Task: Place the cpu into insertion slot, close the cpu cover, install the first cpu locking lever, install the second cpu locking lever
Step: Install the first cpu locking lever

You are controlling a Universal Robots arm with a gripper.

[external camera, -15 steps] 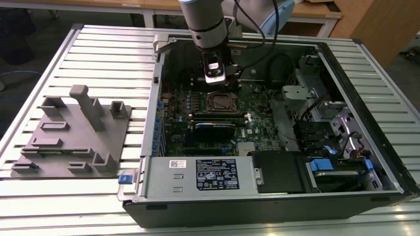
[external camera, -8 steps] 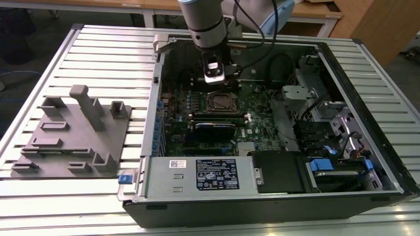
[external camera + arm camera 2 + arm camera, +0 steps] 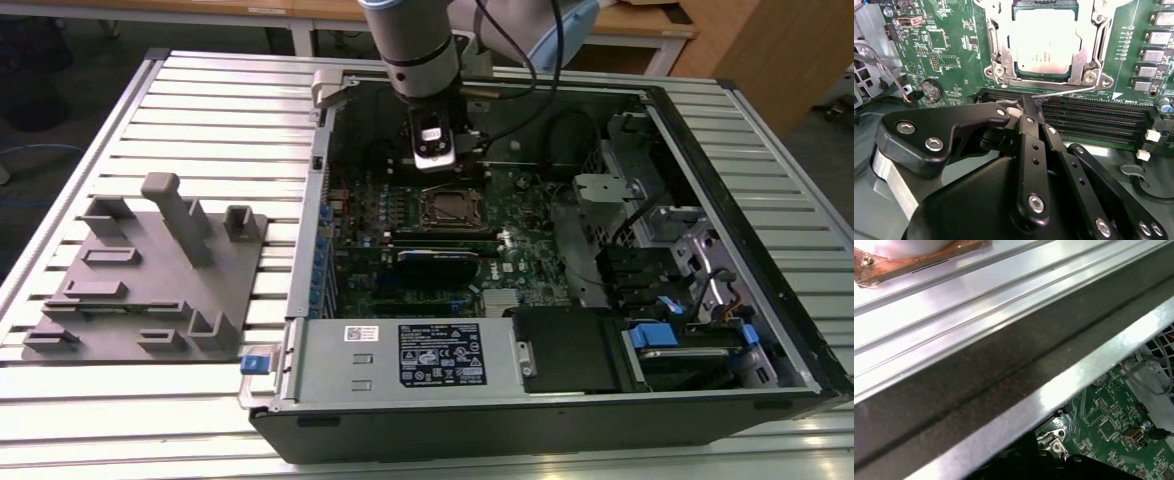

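The black gripper (image 3: 1021, 107), fingers together, hovers beside the thin wire locking lever (image 3: 1064, 91), the silver-grey square cpu (image 3: 1044, 42) already seated under its metal cpu cover (image 3: 999, 50).

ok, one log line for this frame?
silver-grey square cpu: seated in socket | metal cpu cover: closed | end effector: beside thin wire locking lever

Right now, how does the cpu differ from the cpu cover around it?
In the second wrist view, the cpu is a pale, solid, flat plate, while the cpu cover is a darker metal frame with an open window. The cpu fills the middle; the cpu cover borders it on the sides. The gripper sits nearer the cover's front edge than the cpu. Both are square, metallic, and lie level on the green board.
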